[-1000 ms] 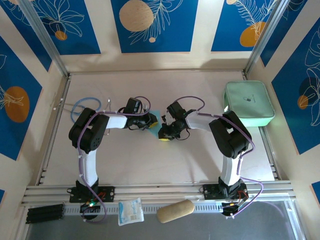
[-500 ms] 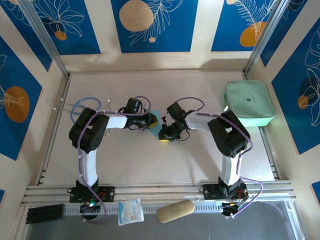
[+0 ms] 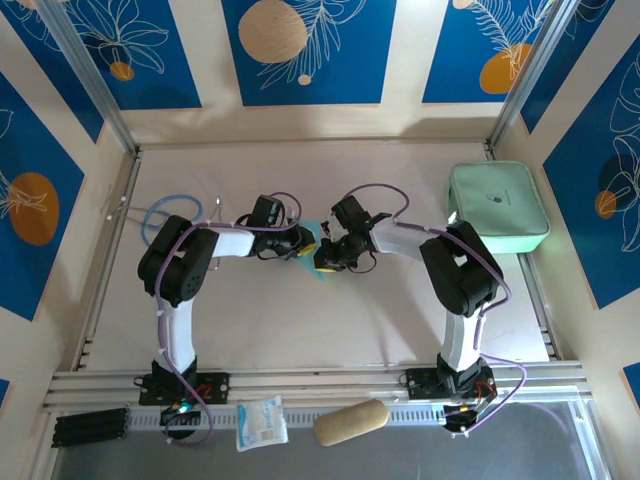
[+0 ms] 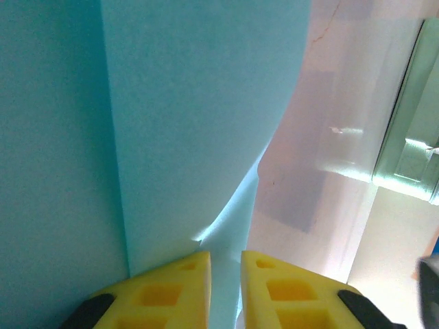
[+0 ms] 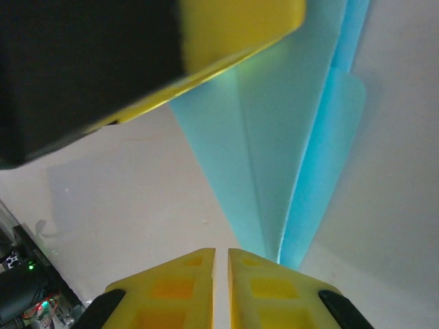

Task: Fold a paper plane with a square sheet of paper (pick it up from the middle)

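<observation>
The square sheet of paper, light blue, is folded into a narrow pointed paper plane (image 3: 312,232) at the table's middle. In the left wrist view its broad folded surface (image 4: 192,103) rises ahead, and a raised fold runs down between the yellow pads. My left gripper (image 4: 225,257) is part open around that fold. In the right wrist view the plane (image 5: 274,157) tapers toward me, its point just right of my fingertips. My right gripper (image 5: 221,252) is nearly shut with nothing between its pads, hanging at the plane's point. The left gripper's yellow finger (image 5: 233,27) hangs above the plane. The two grippers (image 3: 303,247) (image 3: 322,262) stand almost tip to tip.
A mint-green zip case (image 3: 497,207) lies at the right edge, and also shows at the right of the left wrist view (image 4: 411,151). A blue cable loop (image 3: 170,212) lies at the far left. A white snack packet (image 3: 261,421) and a tan oblong object (image 3: 350,422) rest on the front rail.
My right gripper has moved slightly up and toward the back of the table, closer to the left gripper and the paper. The left arm holds still with the paper between its part-open fingers.
</observation>
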